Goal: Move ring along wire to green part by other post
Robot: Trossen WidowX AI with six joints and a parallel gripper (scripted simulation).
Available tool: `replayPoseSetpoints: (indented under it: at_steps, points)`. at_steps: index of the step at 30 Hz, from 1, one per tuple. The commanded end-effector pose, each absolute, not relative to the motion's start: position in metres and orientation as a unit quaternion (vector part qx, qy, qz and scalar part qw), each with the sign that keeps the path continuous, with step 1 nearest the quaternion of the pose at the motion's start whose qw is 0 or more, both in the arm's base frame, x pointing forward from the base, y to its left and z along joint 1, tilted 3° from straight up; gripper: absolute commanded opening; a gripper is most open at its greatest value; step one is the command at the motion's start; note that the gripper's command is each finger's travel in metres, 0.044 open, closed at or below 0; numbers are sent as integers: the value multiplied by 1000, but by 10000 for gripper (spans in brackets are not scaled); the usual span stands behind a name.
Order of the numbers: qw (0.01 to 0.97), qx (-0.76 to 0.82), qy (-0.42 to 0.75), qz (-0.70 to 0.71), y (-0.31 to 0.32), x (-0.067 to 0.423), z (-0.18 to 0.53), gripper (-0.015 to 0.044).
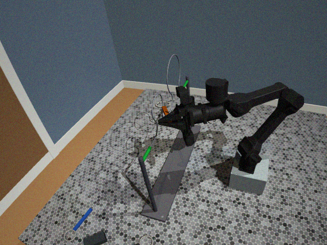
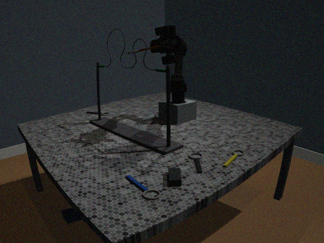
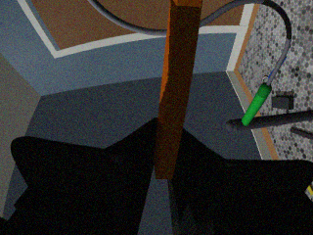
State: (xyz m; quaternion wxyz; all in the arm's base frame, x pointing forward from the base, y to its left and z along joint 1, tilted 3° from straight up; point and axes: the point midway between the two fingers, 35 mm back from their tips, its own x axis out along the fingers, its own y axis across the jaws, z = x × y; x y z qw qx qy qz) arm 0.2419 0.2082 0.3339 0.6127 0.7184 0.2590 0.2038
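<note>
- The gripper (image 1: 161,120) is clenched on the orange handle (image 3: 178,85), high above the table (image 2: 261,135).
- In the wrist view the handle runs straight out from between the fingers, its near part in shadow.
- The ring (image 1: 161,103) sits at the handle's far end, just beyond the fingertips. In the exterior view it hangs around a loop of the grey wire (image 2: 115,30), well up from the posts.
- Whether the ring touches the wire cannot be told.
- One green part (image 1: 146,153) lies below the gripper, atop the near post (image 1: 147,184).
- The other green part (image 1: 185,83) is just behind the gripper, beside the far post (image 1: 187,79).
- The base board (image 1: 171,168) lies under the gripper.
- Far off near the table's edge lie a blue-handled ring (image 2: 151,194), a dark block (image 2: 174,176), a black-handled ring (image 2: 195,156) and a yellow-handled ring (image 2: 237,152).
</note>
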Motion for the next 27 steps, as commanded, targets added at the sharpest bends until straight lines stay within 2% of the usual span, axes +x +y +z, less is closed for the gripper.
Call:
replayPoseSetpoints:
  at_steps: [1, 27]
  points:
    - [626, 708, 256, 205, 208, 242, 337, -150]
    - [710, 625, 266, 185, 209, 242, 319, -150]
